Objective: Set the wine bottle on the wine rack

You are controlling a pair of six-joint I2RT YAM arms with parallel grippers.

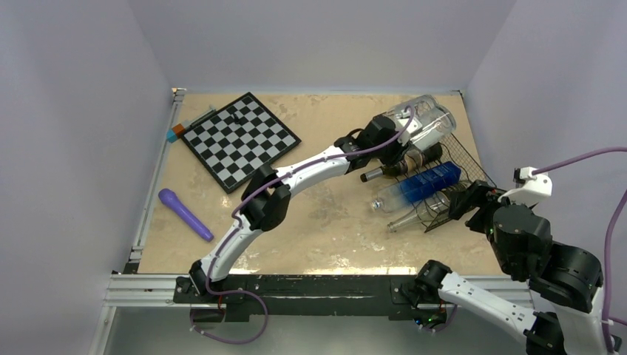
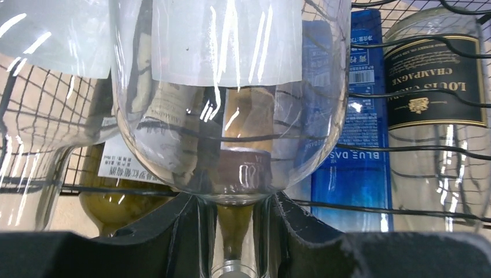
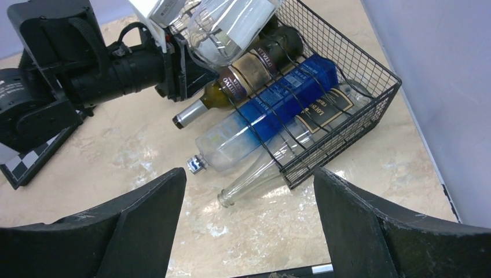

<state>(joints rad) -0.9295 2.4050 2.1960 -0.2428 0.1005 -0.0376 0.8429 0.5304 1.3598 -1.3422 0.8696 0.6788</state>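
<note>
Black padded fingers (image 2: 165,234), clear glass bottle (image 2: 231,87)

We see a black wire wine rack (image 3: 347,63), 2 clear glass wine bottles (image 2: 231,87) with white labels, a black-and-white checked chessboard (image 1: 240,140), and a purple stick (image 1: 185,214), perhaps plastic.
</note>
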